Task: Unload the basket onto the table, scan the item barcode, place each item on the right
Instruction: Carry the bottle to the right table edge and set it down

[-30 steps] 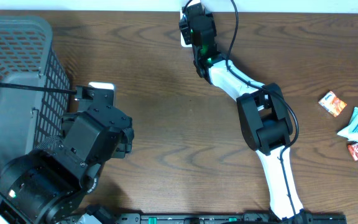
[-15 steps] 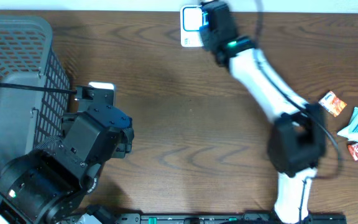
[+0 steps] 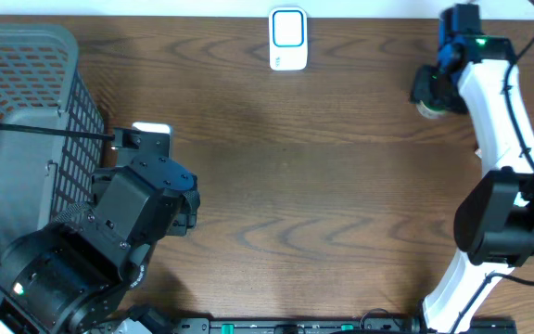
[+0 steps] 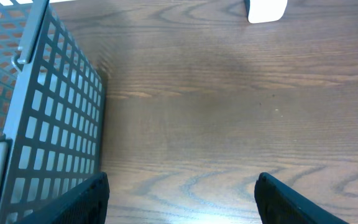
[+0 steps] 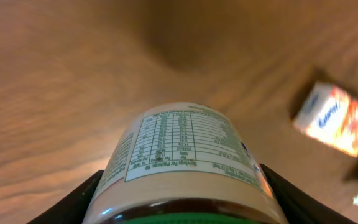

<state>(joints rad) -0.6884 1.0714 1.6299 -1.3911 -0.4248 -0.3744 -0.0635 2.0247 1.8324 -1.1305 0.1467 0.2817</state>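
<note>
Right wrist view is showing the right gripper [image 5: 182, 202] pinching a bottle [image 5: 185, 146], its two fingers spread fairly wide and pressing on either side of the body, with the nutrition label facing the lens. Overhead, that bottle is being held over the table [image 3: 276, 186], well to the right of the scanner [image 3: 287, 39]. A blurred orange-and-white packet [image 5: 334, 118] is lying on the wood; its place relative to the scanner I cannot tell. The left gripper [image 4: 182, 202] is standing spread with nothing between its fingers, far left of the scanner, just beside the grey mesh basket [image 3: 26, 46]. The basket is showing its mesh walls and floor, and a black cable [image 3: 35, 130] is crossing over it.
</note>
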